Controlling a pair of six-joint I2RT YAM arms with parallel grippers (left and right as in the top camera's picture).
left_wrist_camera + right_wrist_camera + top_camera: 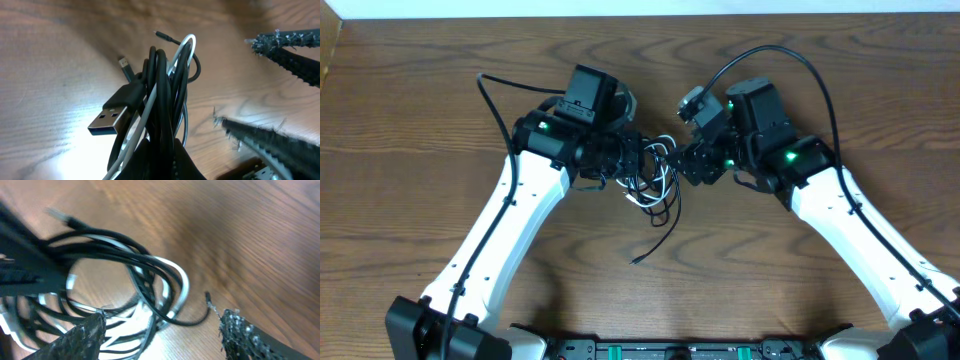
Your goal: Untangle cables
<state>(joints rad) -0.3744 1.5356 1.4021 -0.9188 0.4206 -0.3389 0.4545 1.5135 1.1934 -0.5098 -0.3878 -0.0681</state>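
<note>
Holding a bunch of cables [655,180] between two arms over the wooden table [840,60].
The left gripper [628,158] is clamped on the bundle, and only its wrist view shows a USB plug [111,120] jutting beside the jaws. The right gripper [162,317] has its jaws apart, with black and white loops just beyond its fingertips [82,337].

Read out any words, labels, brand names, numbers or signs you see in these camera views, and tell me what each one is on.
No text can be read in any view.
USB plug: no logo or marking shows.
cables: plain black and white, no print seen.
black box on the left arm: any label is too small to read.
table: bare wood grain only.
</note>
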